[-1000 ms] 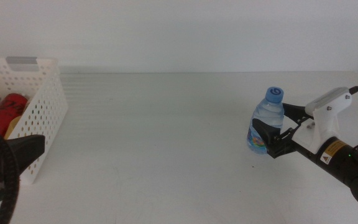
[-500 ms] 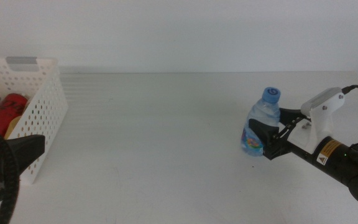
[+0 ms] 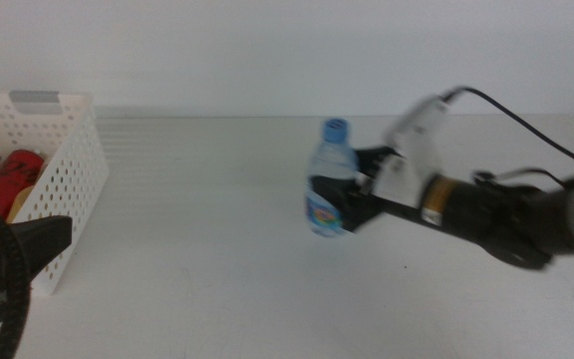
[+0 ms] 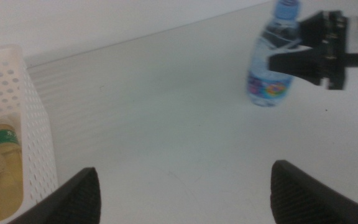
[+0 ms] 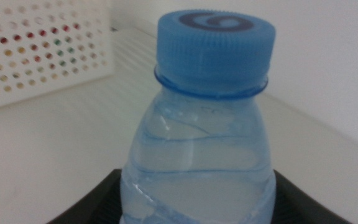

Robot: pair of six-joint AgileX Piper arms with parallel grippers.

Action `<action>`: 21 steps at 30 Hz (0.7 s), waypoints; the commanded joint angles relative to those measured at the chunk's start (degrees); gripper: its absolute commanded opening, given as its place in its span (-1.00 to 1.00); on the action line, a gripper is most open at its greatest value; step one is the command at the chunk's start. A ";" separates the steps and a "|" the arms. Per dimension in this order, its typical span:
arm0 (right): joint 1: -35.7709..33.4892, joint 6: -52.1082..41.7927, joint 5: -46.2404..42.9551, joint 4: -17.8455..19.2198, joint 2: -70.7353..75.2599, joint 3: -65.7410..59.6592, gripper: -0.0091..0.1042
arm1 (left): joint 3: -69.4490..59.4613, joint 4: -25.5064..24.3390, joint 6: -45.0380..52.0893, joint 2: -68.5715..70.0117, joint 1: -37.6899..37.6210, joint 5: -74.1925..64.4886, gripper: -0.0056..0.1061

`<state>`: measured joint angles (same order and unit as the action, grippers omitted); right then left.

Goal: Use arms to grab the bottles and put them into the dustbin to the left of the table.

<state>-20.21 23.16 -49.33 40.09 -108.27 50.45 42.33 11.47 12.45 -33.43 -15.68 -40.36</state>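
A: Where is the water bottle [image 3: 331,179] standing?

B: Mid-table [image 3: 217,249], upright, with the right gripper [image 3: 352,194] clamping its body on both sides.

A: And the left gripper [image 4: 182,186]?

B: It is waiting near the dustbin [image 3: 63,179] at the table's left, jaws spread wide apart with nothing between them.

A: What is lying in the dustbin?

B: The red can [image 3: 13,178] and the tea bottle [image 4: 2,171].

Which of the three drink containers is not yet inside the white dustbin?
The blue-capped water bottle, held by the right gripper over the table; the red can and yellow tea bottle lie in the dustbin.
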 commanded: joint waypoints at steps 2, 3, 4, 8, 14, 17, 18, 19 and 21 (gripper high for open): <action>-4.71 1.10 1.00 0.00 1.50 9.88 -0.84 | 1.51 0.85 -0.85 -0.19 -0.17 3.86 0.72; -5.72 1.50 2.83 0.16 0.77 12.50 -0.84 | 1.51 0.85 -0.85 -0.19 -0.17 3.86 0.72; -6.89 2.14 4.24 0.32 -0.30 15.06 -0.84 | 1.51 0.85 -0.85 -0.19 -0.17 3.86 0.72; -9.98 2.96 6.19 0.70 -5.76 23.71 -0.84 | 1.51 0.85 -0.85 -0.19 -0.17 3.86 0.72; -11.01 8.17 6.31 0.73 -13.20 32.85 -0.84 | 1.51 0.85 -0.85 -0.19 -0.17 3.86 0.72; -11.01 8.32 6.20 0.71 -15.33 34.25 -0.84 | 1.51 0.85 -0.85 -0.19 -0.17 3.86 0.72; -11.01 7.97 5.74 0.64 -15.56 34.24 -0.84 | 1.51 0.85 -0.85 -0.19 -0.17 3.86 0.72; -11.01 7.40 5.35 0.59 -15.82 34.24 -0.84 | 1.51 0.85 -0.85 -0.19 -0.17 3.86 0.72; -11.01 7.23 5.05 0.57 -16.03 34.24 -0.83 | 1.51 0.85 -0.85 -0.19 -0.17 3.86 0.72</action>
<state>-31.29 31.05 -37.72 42.65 -128.56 82.36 42.33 11.47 12.45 -33.43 -15.68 -40.36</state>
